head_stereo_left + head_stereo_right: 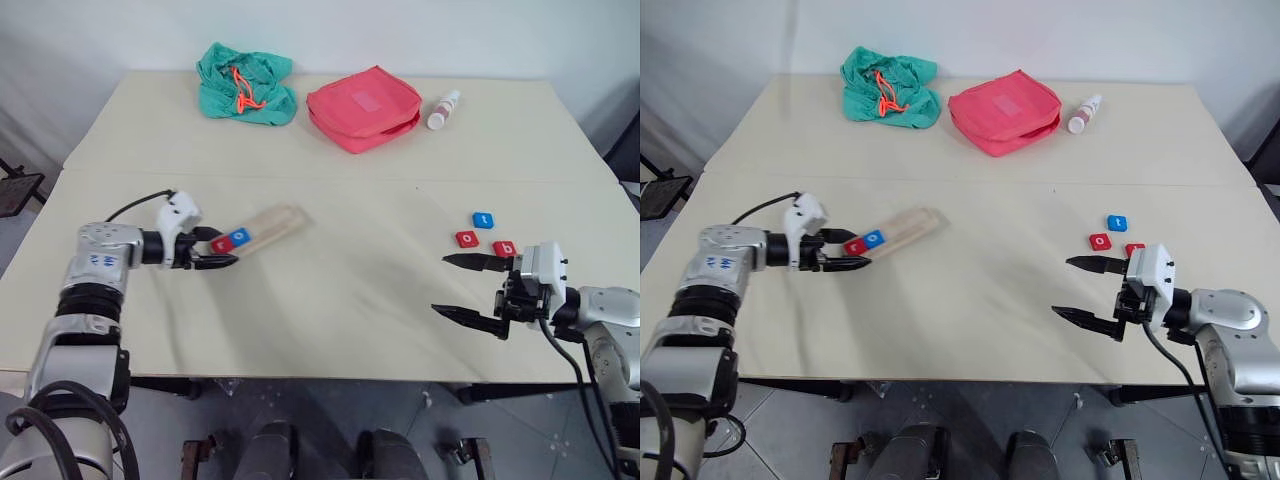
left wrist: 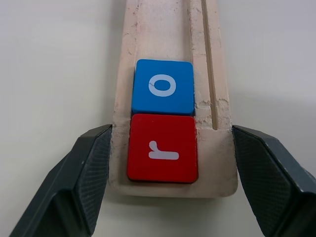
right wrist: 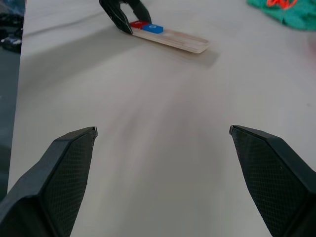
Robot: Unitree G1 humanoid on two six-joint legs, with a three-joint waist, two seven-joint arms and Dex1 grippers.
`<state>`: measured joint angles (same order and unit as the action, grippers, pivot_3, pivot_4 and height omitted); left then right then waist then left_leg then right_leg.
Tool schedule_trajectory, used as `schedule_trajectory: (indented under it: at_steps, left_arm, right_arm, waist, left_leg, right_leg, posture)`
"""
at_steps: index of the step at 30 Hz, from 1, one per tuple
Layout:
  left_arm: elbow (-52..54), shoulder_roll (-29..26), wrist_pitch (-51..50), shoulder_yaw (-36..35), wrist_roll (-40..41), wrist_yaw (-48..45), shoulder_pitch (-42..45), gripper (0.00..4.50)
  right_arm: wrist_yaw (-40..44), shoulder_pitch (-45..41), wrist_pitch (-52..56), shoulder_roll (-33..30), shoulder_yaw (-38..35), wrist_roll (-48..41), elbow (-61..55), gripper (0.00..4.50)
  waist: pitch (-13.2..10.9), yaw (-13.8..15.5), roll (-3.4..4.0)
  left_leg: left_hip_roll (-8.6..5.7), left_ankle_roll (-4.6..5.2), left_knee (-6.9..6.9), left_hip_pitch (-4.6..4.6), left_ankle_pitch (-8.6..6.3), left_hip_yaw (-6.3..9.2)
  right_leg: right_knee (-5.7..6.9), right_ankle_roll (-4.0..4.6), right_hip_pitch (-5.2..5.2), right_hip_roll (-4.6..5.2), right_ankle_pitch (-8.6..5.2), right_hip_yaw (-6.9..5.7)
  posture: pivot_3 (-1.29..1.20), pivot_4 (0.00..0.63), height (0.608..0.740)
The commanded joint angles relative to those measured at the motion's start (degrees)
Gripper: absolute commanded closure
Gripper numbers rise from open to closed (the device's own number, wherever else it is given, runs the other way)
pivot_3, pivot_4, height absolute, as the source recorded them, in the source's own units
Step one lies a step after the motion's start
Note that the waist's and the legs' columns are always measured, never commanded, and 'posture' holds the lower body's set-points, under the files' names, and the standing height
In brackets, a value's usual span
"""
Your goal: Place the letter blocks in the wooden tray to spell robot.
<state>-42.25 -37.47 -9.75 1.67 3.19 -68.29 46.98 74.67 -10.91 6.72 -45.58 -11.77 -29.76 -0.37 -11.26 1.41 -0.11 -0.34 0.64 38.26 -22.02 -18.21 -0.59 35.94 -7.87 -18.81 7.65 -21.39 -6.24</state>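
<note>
Left gripper [image 2: 170,163] jaws closed on near-left end of wooden tray [image 2: 207,59] by red r [image 2: 163,148]; right gripper [image 1: 478,290] spread, empty; fetch red b [image 1: 505,248] next, seat flush beside blue o [image 2: 163,87]

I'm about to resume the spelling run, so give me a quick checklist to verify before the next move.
1. Red r block in the wooden tray, at its end: ok.
2. Blue o block beside r: ok.
3. Left gripper straddling the tray's end, touching it: ok.
4. Right gripper open, empty: ok.
5. Remaining blocks, red o, blue t, red b, in the tray: not ok.
</note>
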Motion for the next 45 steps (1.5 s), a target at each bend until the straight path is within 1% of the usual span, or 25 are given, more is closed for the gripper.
schedule_trajectory:
  at_steps: [1, 4, 9, 20, 28, 34, 39, 41, 42, 43, 45]
  left_arm:
    - [11.6, 1.8, -4.6, 1.9, 2.2, -1.4, -3.0, 1.1]
    - [18.8, 3.7, -7.5, 4.5, 2.4, -1.6, -4.9, 1.1]
    - [24.8, 6.9, -10.6, 9.1, 1.1, -0.4, -5.3, 1.1]
    - [32.8, 9.6, -13.0, 16.6, -1.8, 2.6, -6.5, 1.1]
    - [37.3, 11.7, -15.2, 21.3, -4.0, 5.0, -6.5, 1.1]
    - [40.6, 12.5, -18.4, 22.6, -3.8, 5.9, -7.3, 1.1]
    - [40.9, 12.7, -20.2, 22.9, -4.2, 7.1, -6.6, 1.1]
    - [41.2, 12.6, -20.3, 23.0, -4.0, 6.7, -6.4, 0.37]
    - [41.3, 12.7, -20.1, 22.9, -4.0, 6.9, -6.5, 0.1]
    - [41.4, 12.9, -20.4, 22.7, -3.9, 7.3, -6.5, 0.03]
    - [42.9, 12.8, -20.8, 22.0, -3.3, 7.5, -6.8, 0.03]
  right_arm:
    - [3.0, -0.6, -0.4, -2.1, -1.2, -0.9, 1.5, 0.0]
    - [4.1, -0.9, -1.1, -2.7, -1.1, -0.3, 3.1, 0.0]
    - [4.8, 0.0, -1.5, -3.2, -1.9, -0.1, 3.6, 0.0]
    - [2.6, 5.0, -1.7, -2.9, -4.8, -0.3, 0.7, 0.0]
    - [2.0, 6.7, -1.5, -3.2, -6.6, -0.5, -0.1, 0.0]
    - [1.4, 7.5, -1.3, -3.0, -7.1, -0.5, -1.0, 0.0]
    - [1.0, 7.8, -1.3, -2.8, -7.0, -0.6, -1.3, 0.0]
    - [0.8, 7.7, -1.3, -2.8, -6.8, -0.6, -1.3, 0.0]
    - [0.8, 7.7, -1.3, -2.8, -6.7, -0.6, -1.3, 0.0]
    - [0.8, 7.6, -1.4, -2.8, -6.7, -0.6, -1.2, 0.0]
    - [0.6, 7.6, -1.2, -2.8, -6.7, -0.7, -1.5, 0.0]
  waist:
    - [0.0, -0.1, 0.0]
    - [0.0, -0.1, 0.0]
    - [0.0, 0.1, -0.01]
    - [0.0, 0.3, -0.01]
    - [0.0, 0.3, -0.01]
    - [0.0, 0.3, -0.01]
    - [0.0, 0.3, -0.01]
    - [0.0, 0.3, -0.01]
    - [0.0, 0.3, -0.01]
    - [0.0, 0.3, -0.01]
    - [0.0, 0.3, -0.01]
  left_leg:
    - [0.0, 0.0, 0.0, -0.03, 0.0, -0.02]
    - [0.0, 0.0, 0.02, -0.08, 0.0, -0.02]
    - [-0.01, 0.01, 0.07, -0.14, 0.0, 0.0]
    - [-0.01, 0.01, 0.12, -0.17, 0.0, 0.03]
    - [-0.02, 0.02, 0.15, -0.17, 0.0, 0.03]
    - [-0.01, 0.02, 0.15, -0.17, 0.0, 0.02]
    - [-0.01, 0.02, 0.17, -0.17, 0.0, 0.03]
    - [-0.01, 0.02, 0.18, -0.17, 0.0, 0.04]
    - [-0.01, 0.02, 0.19, -0.17, 0.0, 0.04]
    - [-0.01, 0.02, 0.19, -0.17, 0.0, 0.04]
    - [-0.01, 0.02, 0.23, -0.17, 0.0, 0.04]
  right_leg:
    - [0.0, 0.0, -0.03, 0.0, 0.0, 0.0]
    - [0.0, 0.0, -0.06, 0.0, 0.0, -0.01]
    - [-0.02, 0.0, -0.06, 0.0, 0.0, -0.02]
    - [-0.06, 0.0, -0.04, 0.0, 0.0, -0.03]
    - [-0.08, 0.0, 0.0, 0.0, 0.0, -0.02]
    - [-0.1, 0.0, 0.0, -0.01, 0.0, 0.0]
    - [-0.1, 0.0, 0.01, -0.01, 0.0, 0.0]
    - [-0.1, 0.0, 0.02, -0.01, 0.0, 0.0]
    - [-0.1, 0.0, 0.02, -0.01, 0.0, 0.0]
    - [-0.1, 0.0, 0.02, -0.01, 0.0, 0.0]
    - [-0.1, 0.0, 0.04, -0.01, 0.0, 0.0]
  posture:
    - [0.0, 0.15, 0.74]
    - [0.0, 0.15, 0.74]
    - [0.0, 0.15, 0.74]
    - [0.0, 0.15, 0.74]
    - [0.0, 0.15, 0.74]
    - [0.0, 0.15, 0.74]
    - [0.0, 0.15, 0.74]
    - [0.0, 0.15, 0.74]
    - [0.0, 0.15, 0.74]
    - [0.0, 0.15, 0.74]
    - [0.0, 0.15, 0.74]
